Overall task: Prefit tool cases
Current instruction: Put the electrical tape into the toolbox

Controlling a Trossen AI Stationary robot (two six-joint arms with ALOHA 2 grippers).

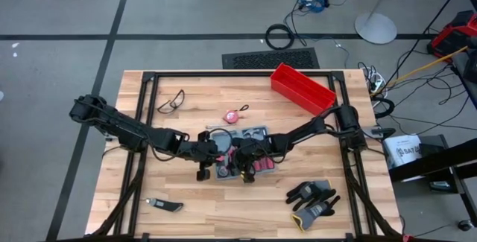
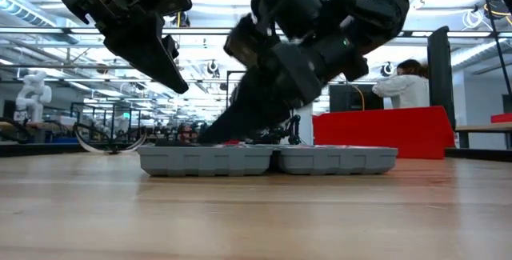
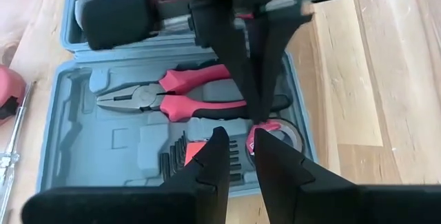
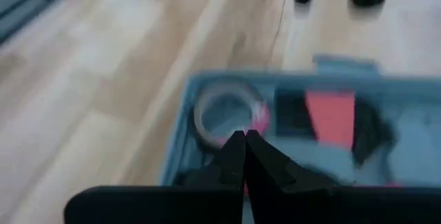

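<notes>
The flat grey plastic tool case [image 3: 172, 107] lies open on the smooth wooden table [image 1: 194, 205], the right gripper [image 4: 244, 145] pinched tight inside it, the left gripper [image 3: 238, 148] parted, empty, above.

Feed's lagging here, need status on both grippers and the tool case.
Right gripper shut, tips down in open grey-blue plastic tool case, at the tape roll. Left gripper slightly open, hovering above the same spot. Red-handled pliers seated.

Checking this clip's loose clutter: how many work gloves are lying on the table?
2 work gloves, side by side near the table's front right corner: one nearer the open tool case, the other just in front. More could be hidden beneath the arms.
</notes>
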